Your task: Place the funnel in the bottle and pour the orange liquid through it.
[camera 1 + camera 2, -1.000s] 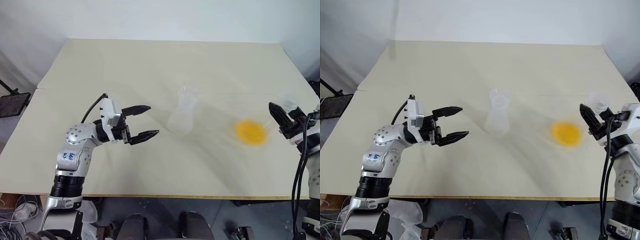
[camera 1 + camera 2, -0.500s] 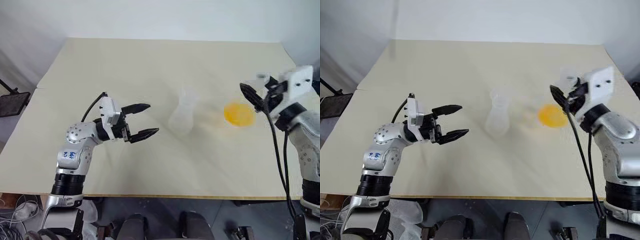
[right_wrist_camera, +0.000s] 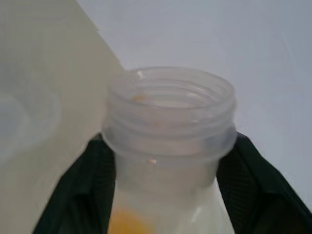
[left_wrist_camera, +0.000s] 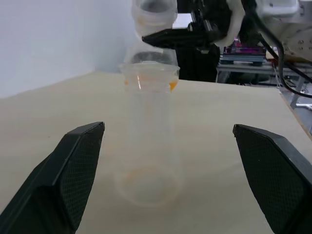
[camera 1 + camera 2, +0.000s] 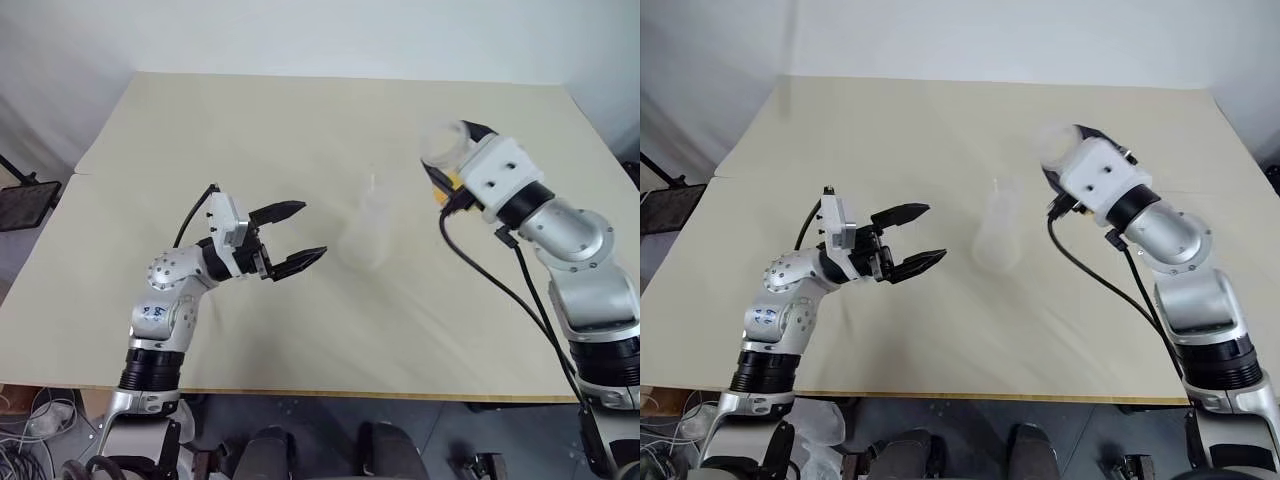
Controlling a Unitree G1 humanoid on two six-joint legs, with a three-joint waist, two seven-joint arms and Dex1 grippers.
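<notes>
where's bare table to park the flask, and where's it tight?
Free: the table's far half beyond the bottle, and the near strip between the left gripper and the front edge. Tight: the middle, where the open left gripper, the bottle with its funnel, and the right gripper holding the flask converge.

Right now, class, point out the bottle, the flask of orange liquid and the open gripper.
bottle (image 4: 148,146), left wrist view, mid body.
flask (image 3: 168,126), right wrist view, threaded neck.
left gripper (image 5: 298,236), left eye view, between fingertips.
</notes>
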